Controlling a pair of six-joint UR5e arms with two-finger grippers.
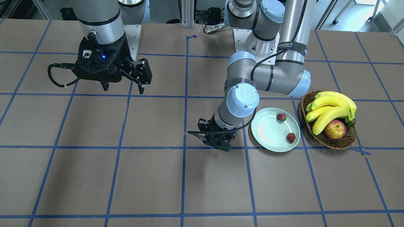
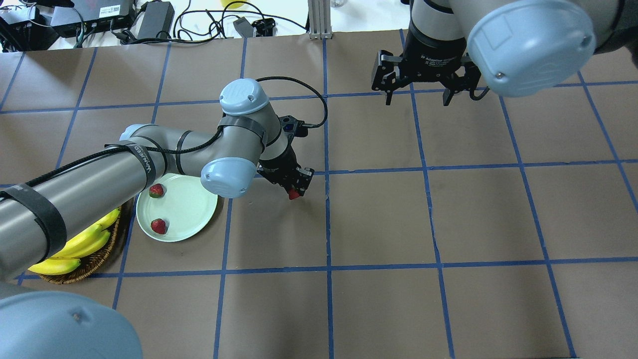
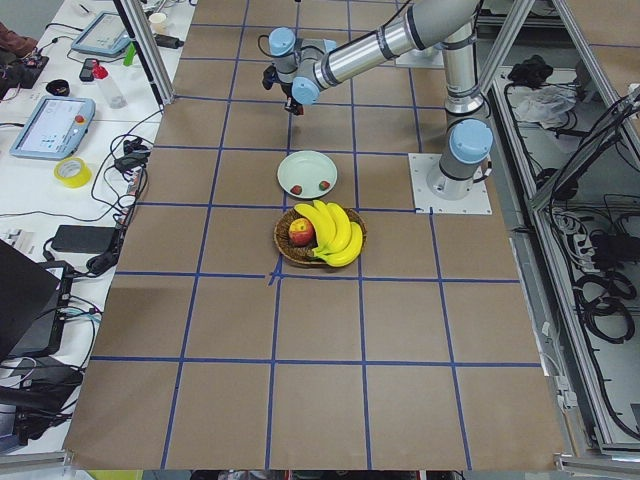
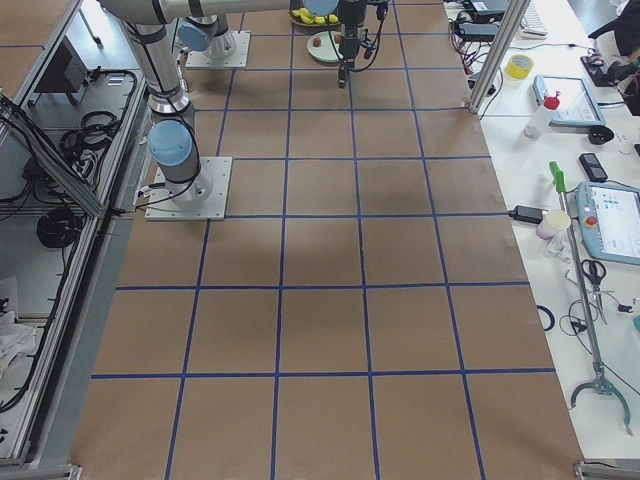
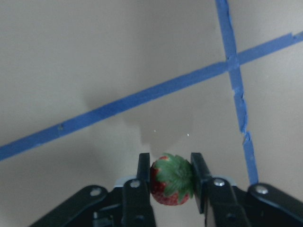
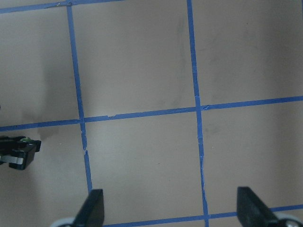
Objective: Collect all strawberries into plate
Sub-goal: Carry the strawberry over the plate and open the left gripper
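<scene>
One strawberry (image 2: 156,190) and a second strawberry (image 2: 159,226) are lying in the plate (image 2: 192,209) — by my reading, two thirds of the job is done. The left tool (image 2: 295,188) is pinching the third strawberry (image 5: 170,187), sitting low over the worktop (image 2: 379,219) near the plate — that berry is awaiting carrying across and releasing. The right tool (image 2: 417,97) is hovering well apart, spread wide, holding nothing.

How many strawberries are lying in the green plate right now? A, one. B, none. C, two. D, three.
C: two strawberries lie in the plate, while the third strawberry is clamped in the left gripper, off the plate.
</scene>
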